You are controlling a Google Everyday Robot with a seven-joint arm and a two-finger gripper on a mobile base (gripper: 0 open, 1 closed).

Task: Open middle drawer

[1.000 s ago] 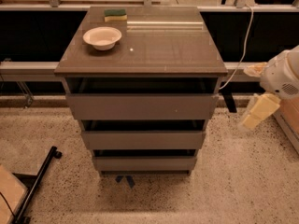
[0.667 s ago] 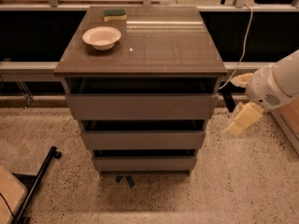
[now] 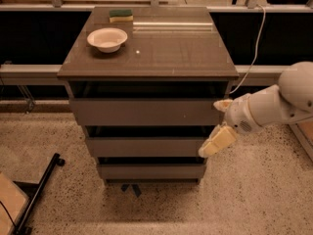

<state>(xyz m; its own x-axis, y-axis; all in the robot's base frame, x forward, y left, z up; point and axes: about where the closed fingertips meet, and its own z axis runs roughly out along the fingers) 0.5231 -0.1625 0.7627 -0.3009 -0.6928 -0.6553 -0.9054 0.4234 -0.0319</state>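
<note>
The middle drawer point(image 3: 145, 147) is the second grey-brown flat front of the cabinet point(image 3: 146, 58), with a dark gap above it; it looks pushed in about level with the other two fronts. My gripper point(image 3: 220, 123) is at the cabinet's right front corner on a white arm coming from the right. Its cream fingers are spread: the upper one point(image 3: 222, 104) is by the top drawer's point(image 3: 146, 112) right end, the lower one point(image 3: 217, 141) at the middle drawer's right end. It holds nothing.
A white bowl point(image 3: 107, 38) and a green-yellow sponge point(image 3: 120, 15) sit on the cabinet top. The lowest drawer point(image 3: 150, 171) is below. A black stand leg point(image 3: 40, 190) lies on the speckled floor at left. A white cable point(image 3: 254, 53) hangs at right.
My arm has moved left from beside the cabinet, bringing the gripper up to the right ends of the top and middle drawer fronts. The drawers have not moved.
</note>
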